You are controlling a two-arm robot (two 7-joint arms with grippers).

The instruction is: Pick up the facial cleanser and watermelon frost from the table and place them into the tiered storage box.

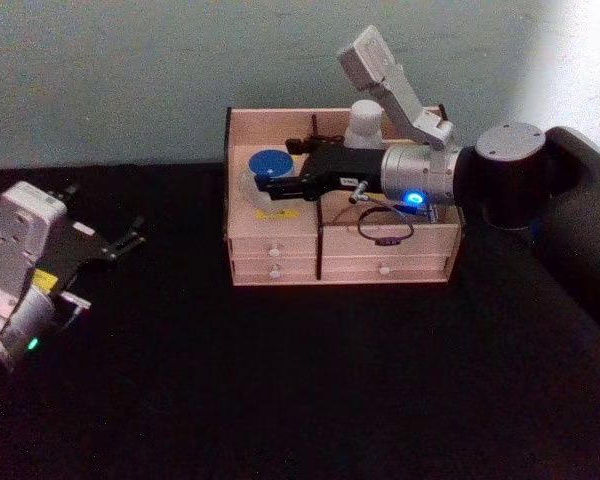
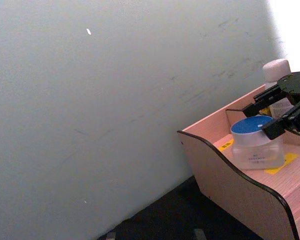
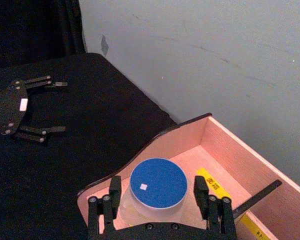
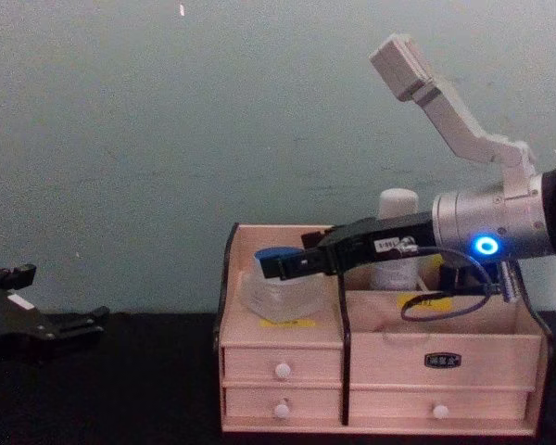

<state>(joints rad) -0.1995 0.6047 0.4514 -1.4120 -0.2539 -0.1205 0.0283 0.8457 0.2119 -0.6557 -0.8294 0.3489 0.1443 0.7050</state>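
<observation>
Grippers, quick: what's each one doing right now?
Left gripper: open, holding nothing, over the table.
Right gripper: open, fingers either side of the blue-lidded jar in the storage box.

Head looks down, chest level; both share the tiered storage box [image 1: 340, 250].

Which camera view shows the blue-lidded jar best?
The right wrist view: the blue-lidded jar sits unobstructed between the right gripper fingers. Head view shows it partly covered by that gripper; chest and left wrist views show its clear side.
</observation>
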